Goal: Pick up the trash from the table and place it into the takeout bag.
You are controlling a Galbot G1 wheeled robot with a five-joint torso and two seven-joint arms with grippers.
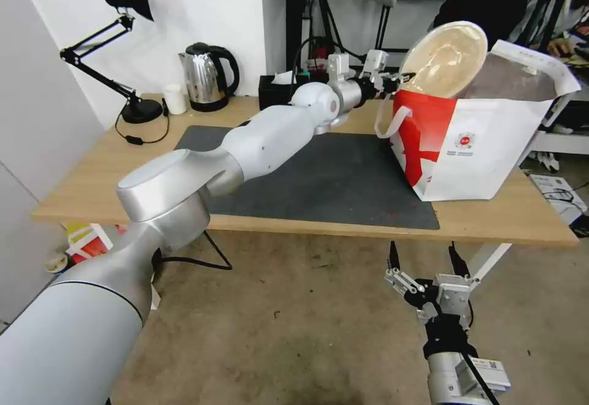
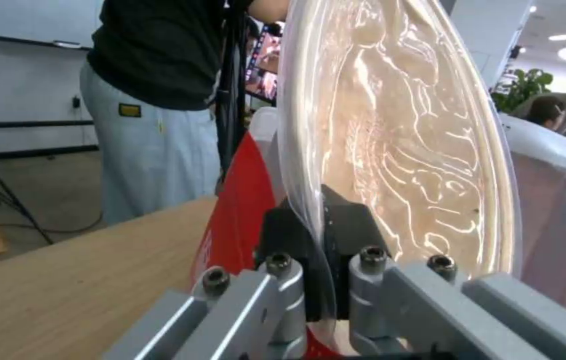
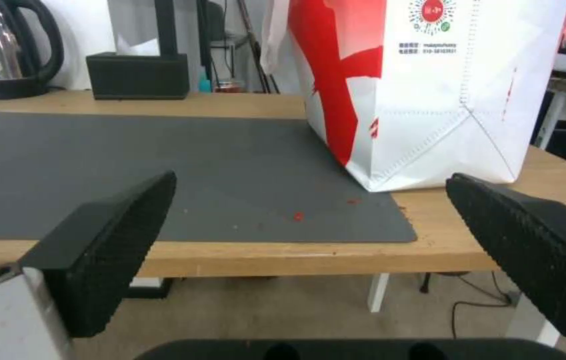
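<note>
My left fingers (image 2: 326, 235) clamp the shallow beige bowl (image 1: 443, 59), tilted on edge over the white-and-red takeout bag (image 1: 472, 147). My right fingers (image 3: 336, 250) gape apart at five o'clock, below the light-wood tabletop (image 1: 92, 184).

The bag (image 3: 430, 95) carries a small round red-and-green logo (image 3: 431, 10) with two lines of tiny dark print under it — the second line looks like a phone number, its digits too small to read for certain. Nothing else is legible.
</note>
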